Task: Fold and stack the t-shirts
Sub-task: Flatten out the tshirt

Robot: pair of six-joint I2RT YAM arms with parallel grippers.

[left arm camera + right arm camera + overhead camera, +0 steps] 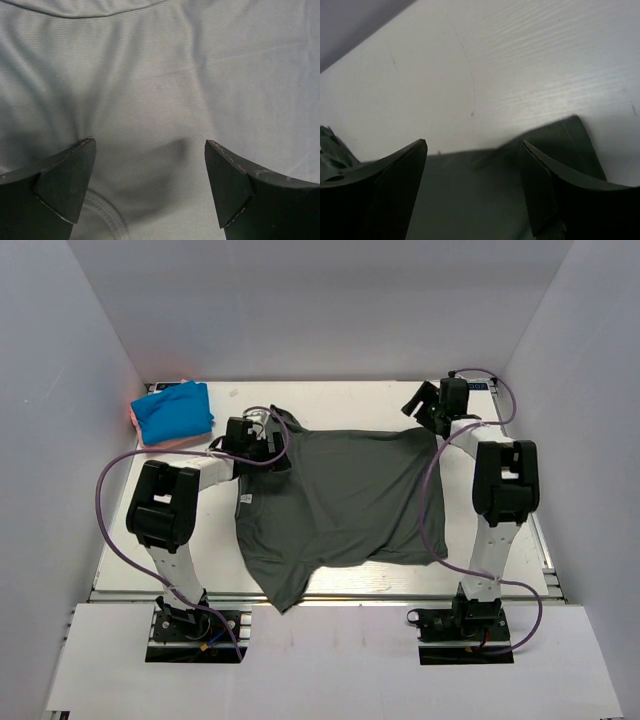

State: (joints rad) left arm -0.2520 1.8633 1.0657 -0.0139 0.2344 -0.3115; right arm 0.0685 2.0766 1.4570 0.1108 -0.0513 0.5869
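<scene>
A large dark grey-green t-shirt [340, 505] lies spread on the white table, one corner hanging over the near edge. Its small white label [245, 499] shows at the left. My left gripper [262, 440] is open just above the shirt's far-left part; the left wrist view is filled with cloth [165, 85] and a stitched hem [107, 215] between the fingers. My right gripper [425, 410] is open over the shirt's far-right corner [570, 135], which shows on bare table in the right wrist view. A folded bright blue t-shirt [173, 410] rests on a salmon-pink one [140, 430] at the far left.
White walls enclose the table [340, 405] on the left, back and right. Purple cables [430, 510] loop from both arms, the right one lying over the shirt's right edge. The table's near edge [400, 590] runs in front of the arm bases.
</scene>
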